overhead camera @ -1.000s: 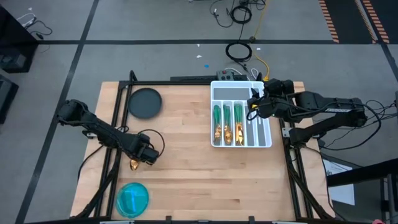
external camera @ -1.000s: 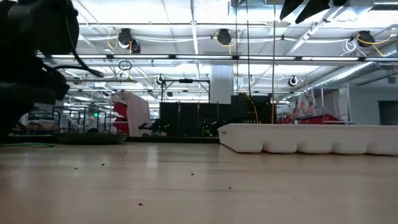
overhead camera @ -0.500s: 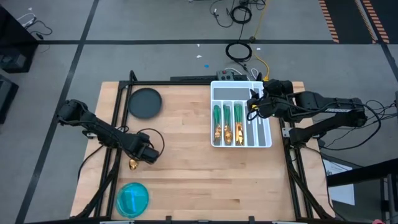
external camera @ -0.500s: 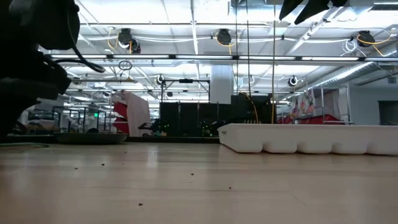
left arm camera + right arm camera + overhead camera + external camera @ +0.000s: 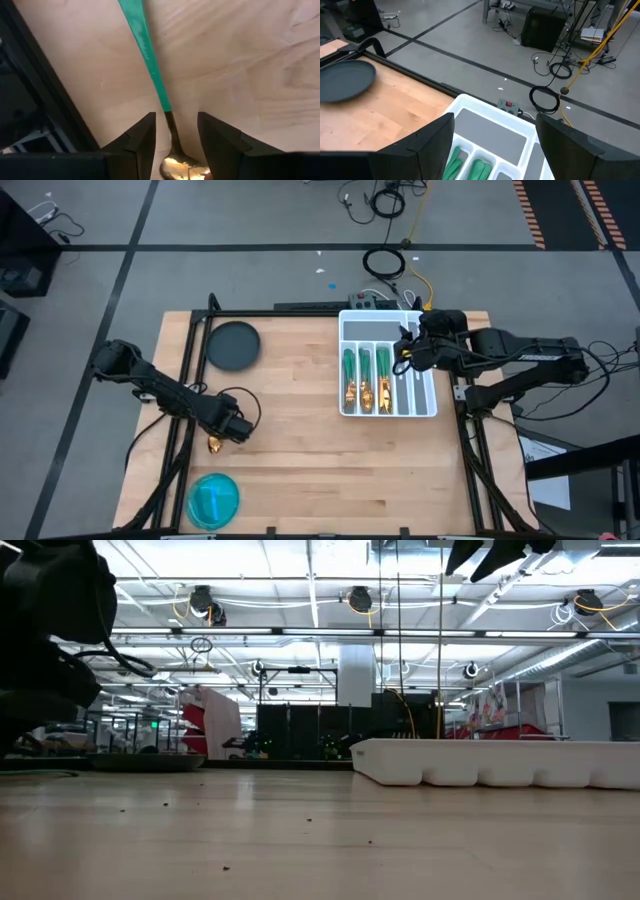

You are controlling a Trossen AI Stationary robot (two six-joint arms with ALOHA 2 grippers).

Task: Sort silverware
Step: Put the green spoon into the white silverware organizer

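The left tool (image 5: pixel 232 430) sits low over the near-left part of the wooden desk (image 5: pixel 300 440), close to the left edge. Its fingers (image 5: pixel 142 142) stand apart on either side of a spoon (image 5: pixel 152 75) that lies flat on the wood; the slim green handle runs away from the tool and the gold bowl lies between the fingers. From the left wrist view the fingers do not seem to press on it, though the contact is hard to judge there. In the high view the gold head (image 5: pixel 214 445) shows just beside the tool, toward the near edge.

The right tool (image 5: pixel 407 352) hangs over the far end of the white compartmented tray (image 5: pixel 388 326), above its right-hand slots, with its two fingers (image 5: pixel 435 137) spread wide and nothing between them. The tray stands at the far right of the desk. More silverware (image 5: pixel 366 375) lies in its long left-hand compartments, green handles toward the far side and gold heads toward the near side.

A dark round plate (image 5: pixel 233 345) rests at the far left of the desk, well apart from the tray. A round blue dish (image 5: pixel 213 500) lies at the near-left corner, just on the near side of the spoon.
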